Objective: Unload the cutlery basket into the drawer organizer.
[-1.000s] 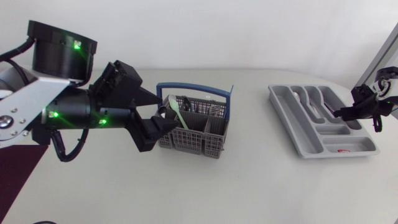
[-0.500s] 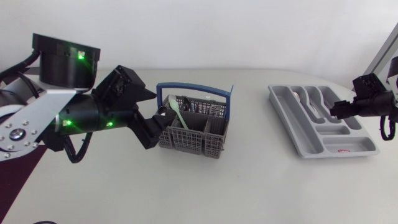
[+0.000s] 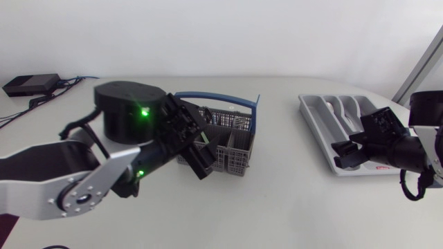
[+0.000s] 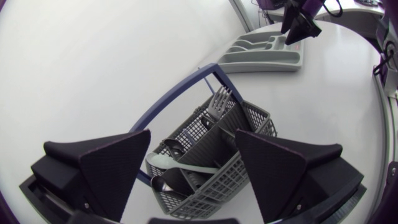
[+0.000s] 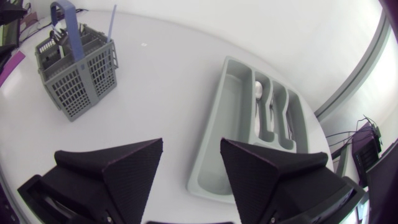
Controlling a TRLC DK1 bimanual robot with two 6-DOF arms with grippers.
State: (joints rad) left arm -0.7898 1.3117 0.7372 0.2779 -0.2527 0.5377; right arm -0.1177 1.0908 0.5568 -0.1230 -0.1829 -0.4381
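The grey cutlery basket [image 3: 232, 142] with a blue handle stands mid-table, holding a pale green spoon [image 4: 186, 167], forks [image 4: 217, 102] and other dark cutlery. My left gripper [image 3: 203, 149] hovers open at the basket's left end; in the left wrist view the basket [image 4: 249, 124] lies just ahead of and between its fingers [image 4: 118, 165], untouched. The grey drawer organizer [image 3: 315, 128] lies at the right with several pieces of cutlery [image 5: 258, 90] in its narrow slots. My right gripper [image 3: 341, 156] is open and empty above the organizer's [image 5: 230, 112] front left edge.
A small black box [image 3: 28, 84] with cables sits at the table's back left corner. Bare white tabletop [image 3: 284, 187] lies between the basket and the organizer. The right gripper [image 4: 298, 22] shows far off in the left wrist view, beside the organizer [image 4: 264, 53].
My left arm swung forward and its open gripper moved in over the basket's left end. My right gripper left the organizer's right side for its front left edge, and its jaws widened.
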